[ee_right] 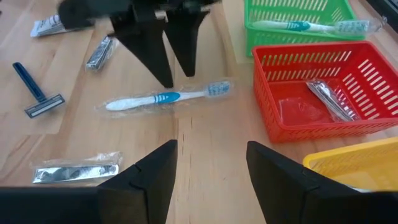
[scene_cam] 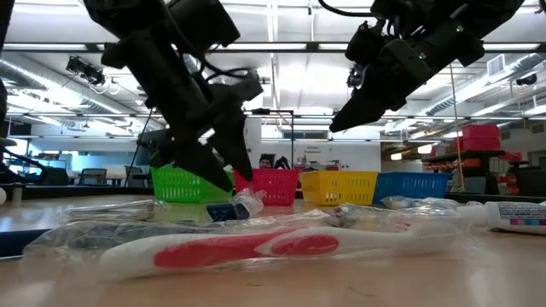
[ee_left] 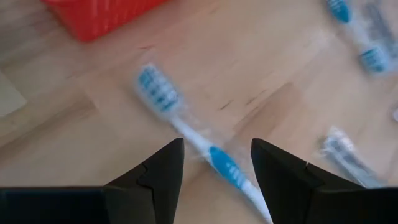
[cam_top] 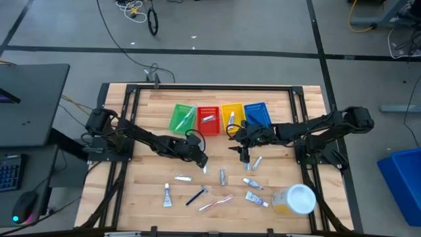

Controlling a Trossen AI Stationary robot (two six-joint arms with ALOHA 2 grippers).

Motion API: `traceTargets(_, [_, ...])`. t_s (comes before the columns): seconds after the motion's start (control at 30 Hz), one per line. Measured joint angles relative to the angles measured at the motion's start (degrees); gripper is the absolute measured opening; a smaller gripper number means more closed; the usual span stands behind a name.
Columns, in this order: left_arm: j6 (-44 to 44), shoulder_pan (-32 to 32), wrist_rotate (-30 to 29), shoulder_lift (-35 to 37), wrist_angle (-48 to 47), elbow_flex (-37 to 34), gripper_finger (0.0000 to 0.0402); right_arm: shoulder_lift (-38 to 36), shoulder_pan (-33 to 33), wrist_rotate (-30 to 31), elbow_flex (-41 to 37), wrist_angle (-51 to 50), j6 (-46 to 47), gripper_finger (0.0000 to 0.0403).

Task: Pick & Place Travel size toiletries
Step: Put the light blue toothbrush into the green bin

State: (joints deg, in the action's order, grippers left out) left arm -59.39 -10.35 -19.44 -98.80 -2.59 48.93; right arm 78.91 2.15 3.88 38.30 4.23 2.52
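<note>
With its fingers spread open, the left claw [ee_right: 166, 59] hangs just above a wrapped white-blue toothbrush [ee_right: 163, 98] lying on the counter [cam_top: 141, 184] beside the red basket [ee_right: 323, 93], while the right claw [cam_top: 245, 157], also open and empty, hovers nearby.

You see the blue-and-white toothbrush [ee_left: 186, 134] blurred in the left wrist view, its handle cut off at the bottom edge. At upper left there, the red basket [ee_left: 102, 15] runs off the top edge. In the high view, the yellow basket's [cam_top: 232, 113] contents are too small to identify.
</note>
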Motion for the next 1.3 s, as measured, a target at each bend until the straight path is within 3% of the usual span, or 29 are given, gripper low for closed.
traceTargets(0.33, [1.5, 0.0, 0.9, -3.7, 2.6, 0.7, 0.0191, 0.0, 0.0, 0.0, 0.1, 1.7, 0.0, 0.0201])
traceTargets(0.73, [5.0, 1.1, 2.6, -5.5, -0.7, 1.6, 0.0111, 0.0, 0.0, 0.0, 0.0, 2.1, 0.0, 0.0198])
traceTargets(1.13, [13.0, 1.2, 8.1, -5.8, -14.5, 8.2, 0.0032, 0.0, 0.0, 0.0, 0.0, 1.6, 0.0, 0.0197])
traceTargets(1.3, [16.2, 0.7, 9.6, -1.7, -21.7, 11.3, 0.0029, 0.0, 0.0, 0.0, 0.0, 1.1, 0.1, 0.0195])
